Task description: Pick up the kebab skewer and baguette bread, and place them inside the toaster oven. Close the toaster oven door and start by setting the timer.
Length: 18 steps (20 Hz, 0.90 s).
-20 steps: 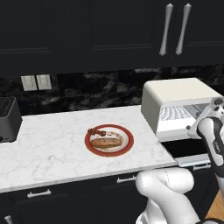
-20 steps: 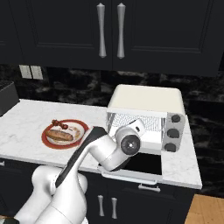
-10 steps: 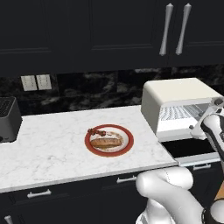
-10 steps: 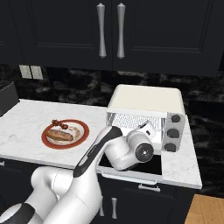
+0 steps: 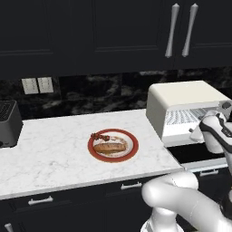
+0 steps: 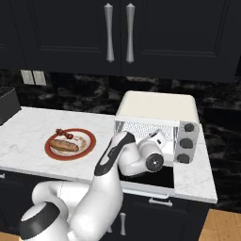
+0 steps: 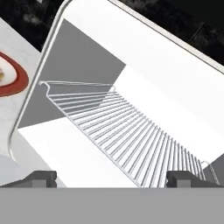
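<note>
Toaster oven (image 6: pixel 157 113) stands open directly ahead of the gripper (image 7: pixel 111 178), its wire rack (image 7: pixel 131 135) bare. The gripper's two tips sit wide apart at the cavity mouth, released and holding nothing. In both base views the hand itself is largely masked by the wrist, so the tips cannot be made out there. The door (image 5: pixel 199 156) lies folded down below the gripper; part of it is covered by the arm, and its handle is visible along the lower edge. Kebab skewer (image 5: pixel 100 136) and baguette (image 5: pixel 109 147) lie side by side on a red-rimmed plate (image 5: pixel 131 153), well off to the gripper's left on the countertop (image 5: pixel 50 149). In the hand view the plate is cut off by the edge.
</note>
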Motion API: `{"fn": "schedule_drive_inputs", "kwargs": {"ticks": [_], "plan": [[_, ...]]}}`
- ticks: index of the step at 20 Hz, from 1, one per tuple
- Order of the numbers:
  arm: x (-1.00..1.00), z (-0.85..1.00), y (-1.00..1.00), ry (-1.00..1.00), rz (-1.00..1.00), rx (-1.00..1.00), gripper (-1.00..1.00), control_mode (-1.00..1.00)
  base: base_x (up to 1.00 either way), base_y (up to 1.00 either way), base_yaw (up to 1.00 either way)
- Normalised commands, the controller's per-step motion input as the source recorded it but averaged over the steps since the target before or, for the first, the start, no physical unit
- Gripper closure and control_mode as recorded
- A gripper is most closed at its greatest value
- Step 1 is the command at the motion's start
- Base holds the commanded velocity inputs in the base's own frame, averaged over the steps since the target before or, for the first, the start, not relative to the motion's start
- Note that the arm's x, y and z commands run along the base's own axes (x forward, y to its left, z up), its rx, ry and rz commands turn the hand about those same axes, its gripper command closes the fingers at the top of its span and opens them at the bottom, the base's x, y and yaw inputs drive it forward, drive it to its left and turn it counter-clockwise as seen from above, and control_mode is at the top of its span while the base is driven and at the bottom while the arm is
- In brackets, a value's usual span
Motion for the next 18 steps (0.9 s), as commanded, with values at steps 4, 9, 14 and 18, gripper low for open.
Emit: {"fn": "schedule_drive_inputs", "kwargs": {"ticks": [4, 9, 14, 18], "plan": [[0.66, -0.14, -0.01, -0.03, 0.00, 0.00, -1.00, -1.00, 0.00, 0.00, 0.00], [0.43, -0.30, -0.05, 0.00, 0.00, 0.00, -1.00, -1.00, 0.00, 0.00, 0.00], [0.48, -0.19, -0.05, -0.02, 0.00, 0.00, -1.00, -1.00, 0.00, 0.00, 0.00], [0.30, -0.20, -0.09, -0.03, 0.00, 0.00, -1.00, -1.00, 0.00, 0.00, 0.00]]}}
